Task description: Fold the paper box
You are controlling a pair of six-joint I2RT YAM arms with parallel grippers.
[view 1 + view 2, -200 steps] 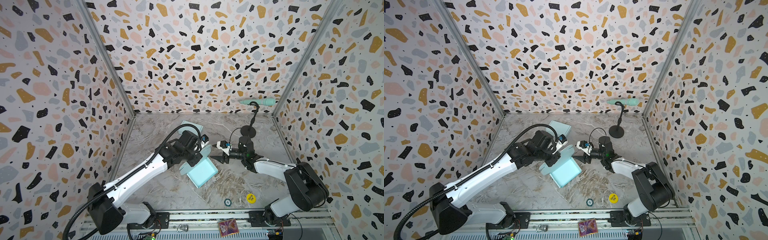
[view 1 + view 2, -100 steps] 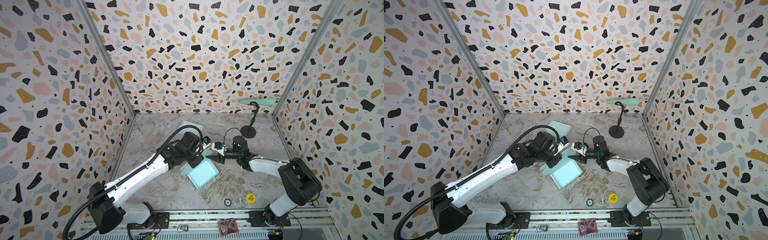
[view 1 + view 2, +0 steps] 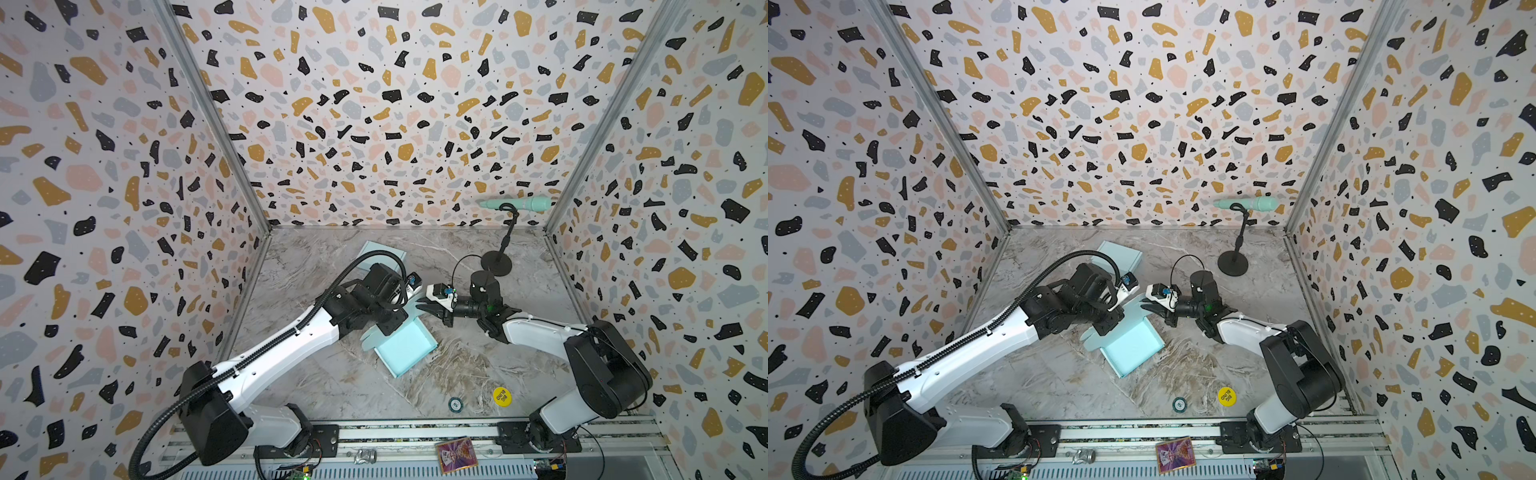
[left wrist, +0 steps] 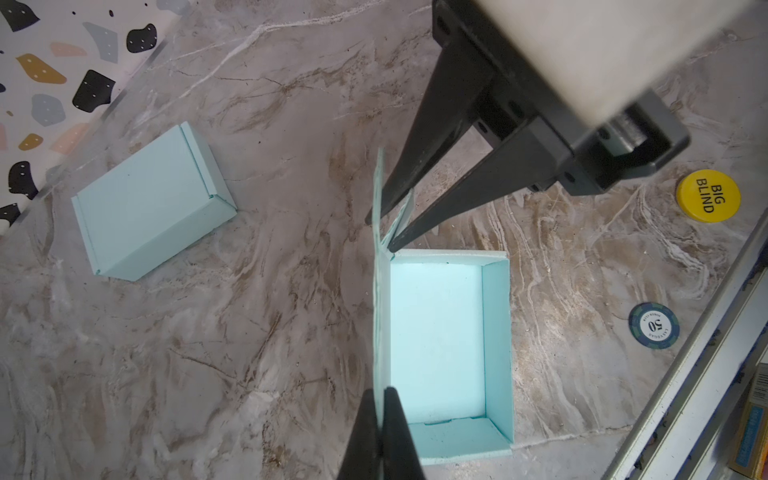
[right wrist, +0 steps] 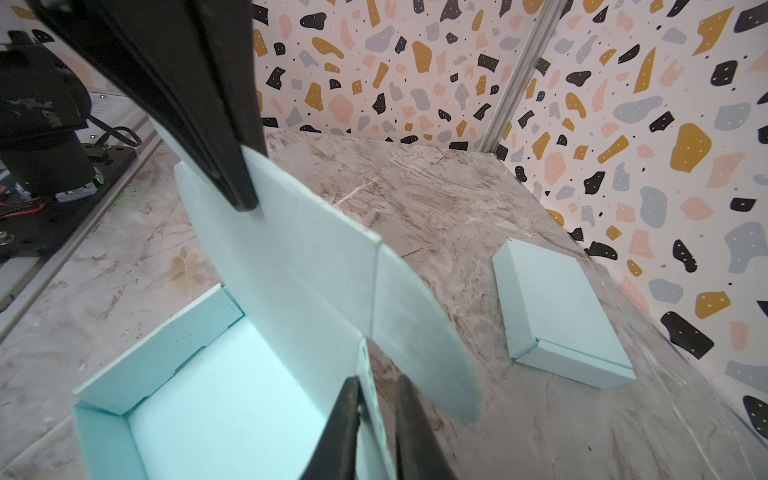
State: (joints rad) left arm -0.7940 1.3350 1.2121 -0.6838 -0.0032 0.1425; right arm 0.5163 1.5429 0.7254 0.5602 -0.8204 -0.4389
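Note:
An open pale teal paper box (image 3: 405, 347) (image 3: 1129, 345) lies mid-floor, its bare inside (image 4: 436, 332) (image 5: 208, 395) showing. Its lid panel (image 5: 299, 270) stands upright, with a rounded tab (image 5: 415, 332) at its far end. My left gripper (image 4: 380, 390) (image 3: 388, 328) is shut on that upright panel's edge. My right gripper (image 5: 376, 380) (image 4: 379, 235) (image 3: 419, 305) straddles a thin side flap (image 5: 365, 374) at the box's corner. One finger touches the flap and a narrow gap shows at the other.
A second, closed teal box (image 3: 380, 253) (image 4: 149, 203) (image 5: 561, 307) lies behind the left arm. A microphone stand (image 3: 496, 262) is at the back right. A yellow chip (image 3: 501, 395), a dark chip (image 3: 455, 404) and a card (image 3: 455, 454) lie near the front rail.
My right gripper has stayed at the box corner and its jaws have narrowed around the flap. The left arm keeps its hold and has barely moved.

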